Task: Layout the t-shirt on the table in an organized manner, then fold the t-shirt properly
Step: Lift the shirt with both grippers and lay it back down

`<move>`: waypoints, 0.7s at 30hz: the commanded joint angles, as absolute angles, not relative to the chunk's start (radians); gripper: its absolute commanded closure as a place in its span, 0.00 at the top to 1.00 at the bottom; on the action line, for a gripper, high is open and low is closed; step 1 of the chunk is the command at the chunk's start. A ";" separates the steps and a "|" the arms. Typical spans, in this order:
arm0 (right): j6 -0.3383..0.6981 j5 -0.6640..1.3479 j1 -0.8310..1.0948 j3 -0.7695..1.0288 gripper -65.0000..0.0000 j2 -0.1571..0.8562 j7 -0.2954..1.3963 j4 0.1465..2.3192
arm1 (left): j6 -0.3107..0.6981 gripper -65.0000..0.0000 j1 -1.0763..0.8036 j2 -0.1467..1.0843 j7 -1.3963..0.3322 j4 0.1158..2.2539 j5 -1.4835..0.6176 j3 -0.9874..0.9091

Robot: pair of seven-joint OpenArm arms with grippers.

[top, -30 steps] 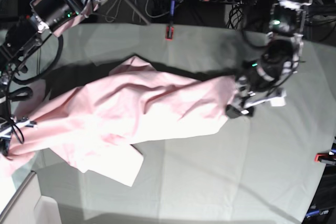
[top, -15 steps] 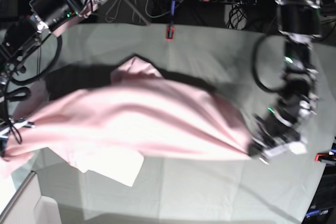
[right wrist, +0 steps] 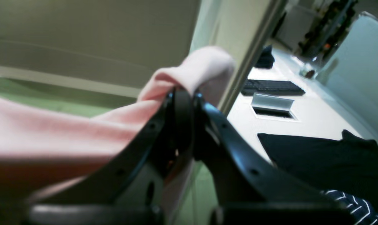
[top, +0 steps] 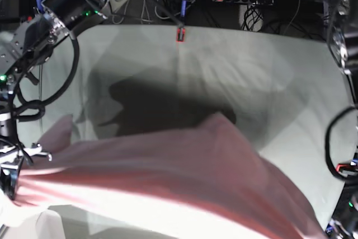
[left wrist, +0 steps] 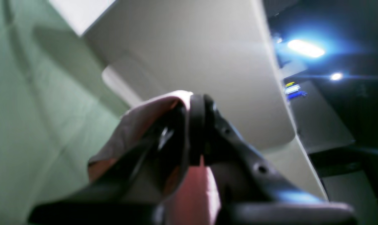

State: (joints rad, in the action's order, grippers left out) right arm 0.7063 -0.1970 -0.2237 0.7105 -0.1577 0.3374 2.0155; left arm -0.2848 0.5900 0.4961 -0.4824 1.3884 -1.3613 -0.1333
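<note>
Blurring past the frame's bottom, the t-shirt point(top: 168, 177) seems pinched in both closed grippers.

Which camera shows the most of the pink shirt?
The base view: the t-shirt stretches across the picture, lifted above the table. The left wrist view shows only a pinched bit in the left gripper; the right wrist view shows one bunched end in the right gripper.
</note>
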 commanded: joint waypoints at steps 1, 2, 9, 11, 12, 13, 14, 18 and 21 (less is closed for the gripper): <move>0.698 -0.177 -0.243 0.710 0.00 -0.150 0.305 2.031 | -0.280 0.00 0.638 0.513 -0.475 1.380 -1.386 -0.134; 0.698 -0.177 -0.249 0.710 0.00 -0.150 0.306 2.025 | -0.280 0.00 0.657 0.512 -0.469 1.349 -1.385 -0.113; 0.642 -0.182 -0.312 0.661 0.00 -0.154 0.306 1.886 | -0.280 0.00 0.785 0.374 -0.466 0.990 -1.376 -0.035; 0.598 -0.183 -0.329 0.650 0.00 -0.120 0.306 1.828 | -0.280 0.02 0.806 0.329 -0.466 0.883 -1.376 -0.047; 0.576 -0.183 -0.343 0.638 0.00 -0.107 0.306 1.784 | -0.280 0.04 0.823 0.311 -0.466 0.823 -1.376 -0.048; 0.544 -0.191 -0.360 0.624 0.00 -0.093 0.306 1.739 | -0.280 0.07 0.835 0.297 -0.466 0.769 -1.376 -0.050; 0.515 -0.206 -0.374 0.618 0.00 -0.077 0.306 1.702 | -0.280 0.11 0.846 0.289 -0.464 0.727 -1.376 -0.051; 0.481 -0.260 -0.452 0.608 0.00 -0.024 0.306 1.555 | -0.282 0.31 0.878 0.271 -0.367 0.605 -1.376 -0.053; 0.481 -0.337 -0.518 0.608 0.08 -0.005 0.306 1.445 | -0.283 0.35 0.877 0.272 -0.312 0.576 -1.380 -0.048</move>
State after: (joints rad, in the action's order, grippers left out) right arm 0.4843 -0.3500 -0.4911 0.6132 -0.0193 0.3466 1.4242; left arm -0.2867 0.8391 0.2642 -0.3130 0.5610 -1.3548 -0.0452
